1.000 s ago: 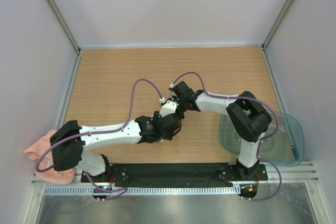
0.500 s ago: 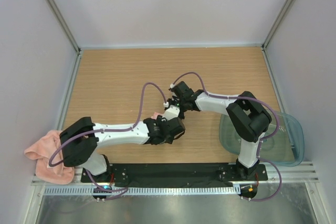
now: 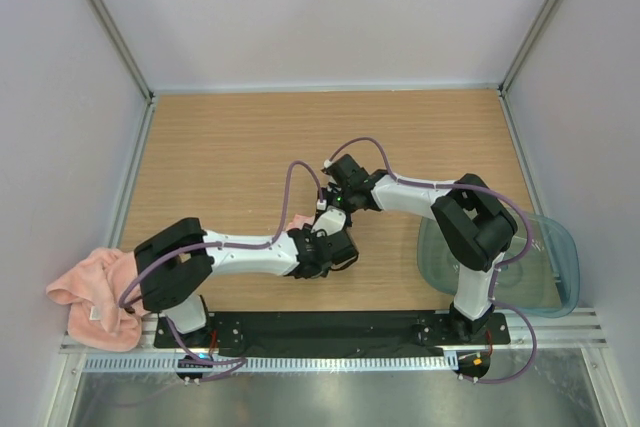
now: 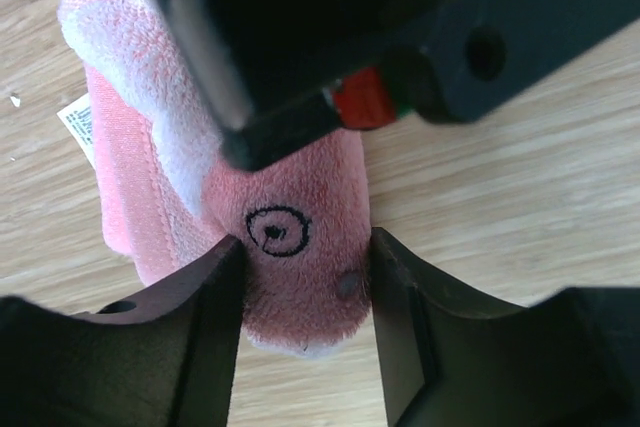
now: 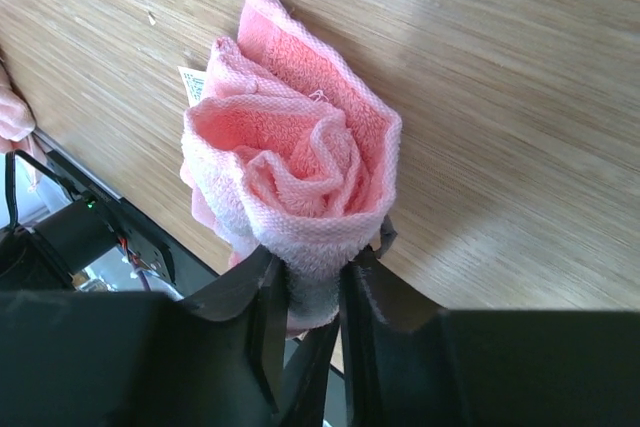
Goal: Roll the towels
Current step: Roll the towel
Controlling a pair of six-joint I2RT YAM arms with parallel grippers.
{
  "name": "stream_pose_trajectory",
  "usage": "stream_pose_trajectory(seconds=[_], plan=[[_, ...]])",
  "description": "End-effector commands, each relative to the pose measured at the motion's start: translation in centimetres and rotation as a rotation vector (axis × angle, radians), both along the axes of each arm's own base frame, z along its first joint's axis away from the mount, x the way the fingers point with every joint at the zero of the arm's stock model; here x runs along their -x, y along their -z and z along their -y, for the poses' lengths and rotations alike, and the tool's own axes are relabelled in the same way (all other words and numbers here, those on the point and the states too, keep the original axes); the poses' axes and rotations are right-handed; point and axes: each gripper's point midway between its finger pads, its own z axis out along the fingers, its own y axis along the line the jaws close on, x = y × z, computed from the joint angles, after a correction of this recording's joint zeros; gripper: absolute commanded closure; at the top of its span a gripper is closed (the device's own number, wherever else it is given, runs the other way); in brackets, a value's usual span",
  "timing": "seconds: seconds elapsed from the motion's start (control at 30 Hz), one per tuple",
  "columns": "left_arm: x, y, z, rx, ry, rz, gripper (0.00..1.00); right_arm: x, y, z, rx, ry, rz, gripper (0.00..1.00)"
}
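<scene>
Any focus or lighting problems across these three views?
Top external: sharp and evenly lit, but the rolled towel is mostly hidden. Left wrist: towel pile in focus, left tool dark and soft-edged. Right wrist: towel crisp, brightness uneven across the table.

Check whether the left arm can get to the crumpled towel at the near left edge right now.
Probably not yet. The left gripper is closing around the rolled towel mid-table, with the right gripper pinching it. Nothing else seems to block the crumpled towel, beside the left arm's base.
</scene>
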Motion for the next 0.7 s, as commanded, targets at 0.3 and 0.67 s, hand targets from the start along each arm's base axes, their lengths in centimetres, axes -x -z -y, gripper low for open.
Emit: stream_pose_trajectory(seconds=[0.3,0.67], plan=[[0.6,3.0,-0.8,0.127,-0.046,-0.168,0.75,0.0,-1.4,0.8,0.048,-0.025,0.038,0.30],[0.7,0.2,0.2,0.443,0.037,-0.279,0.76,-3.2,-6.1,2.8,0.083,0.072,0.193,0.13]])
